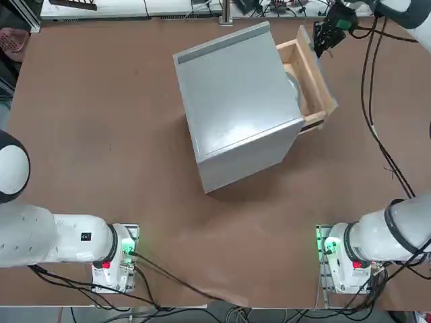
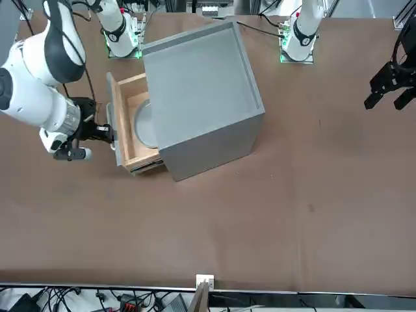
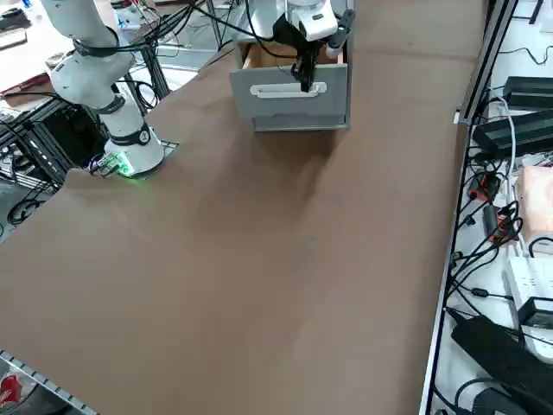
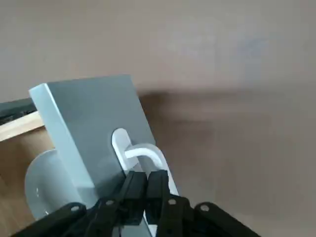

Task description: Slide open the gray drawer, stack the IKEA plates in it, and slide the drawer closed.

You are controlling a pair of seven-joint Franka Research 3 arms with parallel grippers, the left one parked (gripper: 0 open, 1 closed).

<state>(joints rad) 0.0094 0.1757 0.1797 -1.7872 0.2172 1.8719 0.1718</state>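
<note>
The brown counter [image 1: 101, 134] carries the large gray cabinet [image 1: 236, 101], set at an angle near its middle. The gray drawer [image 2: 127, 120] stands partly slid out from the cabinet's side, wooden walls and floor exposed, its flat gray front panel [image 4: 94, 133] facing the right arm. A pale handle [image 4: 140, 153] is mounted on that panel. Inside the drawer lie the IKEA plates [image 2: 144, 123]; only a pale rounded edge shows, the rest hidden under the cabinet's top, so whether two plates are stacked there cannot be told. The right gripper [image 4: 145, 185] sits at the front panel, right at the handle, its black fingers [image 4: 133, 190] clenched together with no gap between them and nothing pinched. Whether they press on the handle cannot be made out.
</note>
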